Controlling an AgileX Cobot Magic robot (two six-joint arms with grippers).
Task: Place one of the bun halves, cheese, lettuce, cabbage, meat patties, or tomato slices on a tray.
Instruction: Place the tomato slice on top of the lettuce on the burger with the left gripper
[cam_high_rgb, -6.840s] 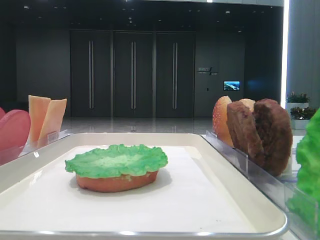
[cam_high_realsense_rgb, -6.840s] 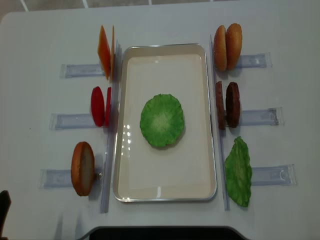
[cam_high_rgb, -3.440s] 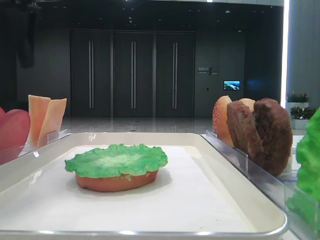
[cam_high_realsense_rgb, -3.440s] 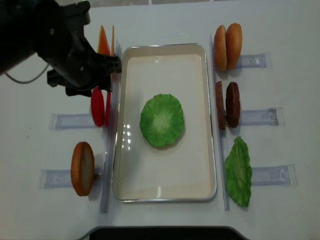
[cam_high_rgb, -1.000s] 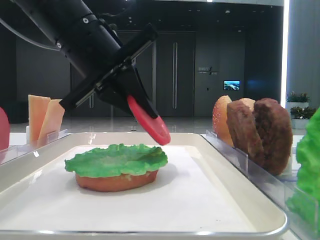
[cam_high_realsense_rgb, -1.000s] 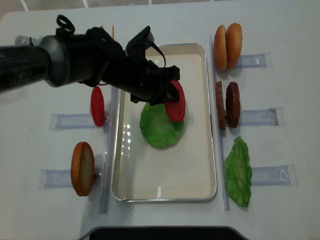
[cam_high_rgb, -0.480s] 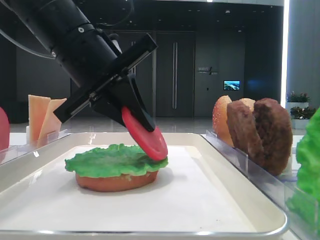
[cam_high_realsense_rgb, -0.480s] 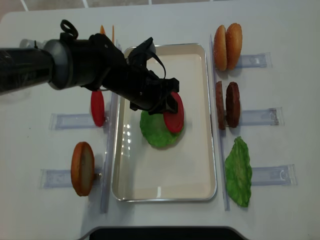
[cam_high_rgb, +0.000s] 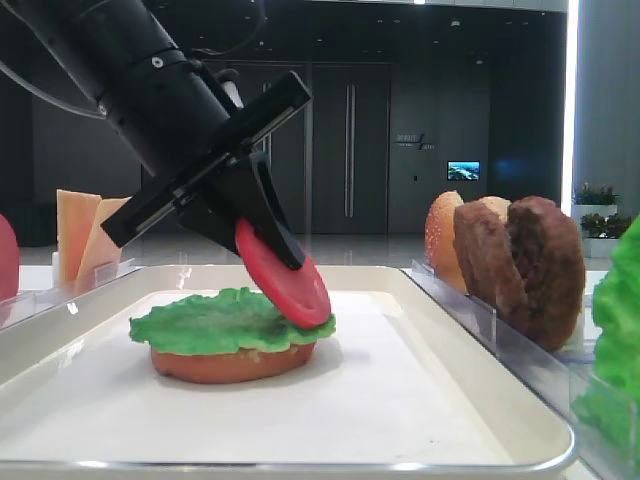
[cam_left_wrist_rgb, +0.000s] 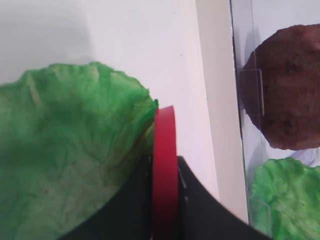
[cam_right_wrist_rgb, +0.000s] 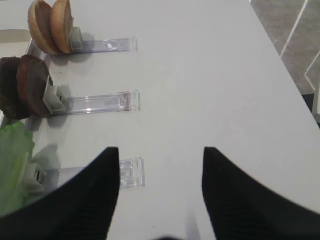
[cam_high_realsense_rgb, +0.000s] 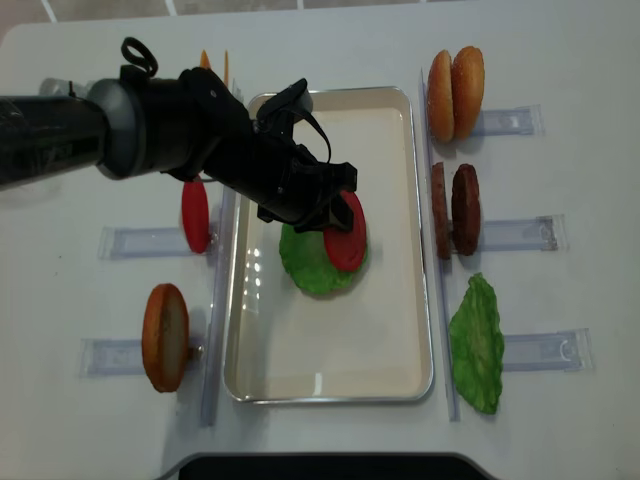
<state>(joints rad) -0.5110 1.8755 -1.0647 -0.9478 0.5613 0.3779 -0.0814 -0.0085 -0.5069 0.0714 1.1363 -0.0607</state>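
The left gripper (cam_high_rgb: 275, 262) has its jaws clenched on one tomato slice (cam_high_rgb: 284, 275), held tilted with its lower edge touching the lettuce (cam_high_rgb: 215, 322) stacked on a bun half (cam_high_rgb: 230, 363) in the tray (cam_high_rgb: 500, 400). Remaining: lay the slice flat and release it. The right gripper (cam_right_wrist_rgb: 160, 165) stands with jaws spread, empty, over the counter (cam_right_wrist_rgb: 210, 75).

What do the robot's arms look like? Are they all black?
No, mostly black, with a grey band on the left arm. The left arm is a thick round tube with a thin cable looping off it, ending in a flat-fingered tool. The right tool shows two broad black fingers with a finely ribbed surface. No markings visible.
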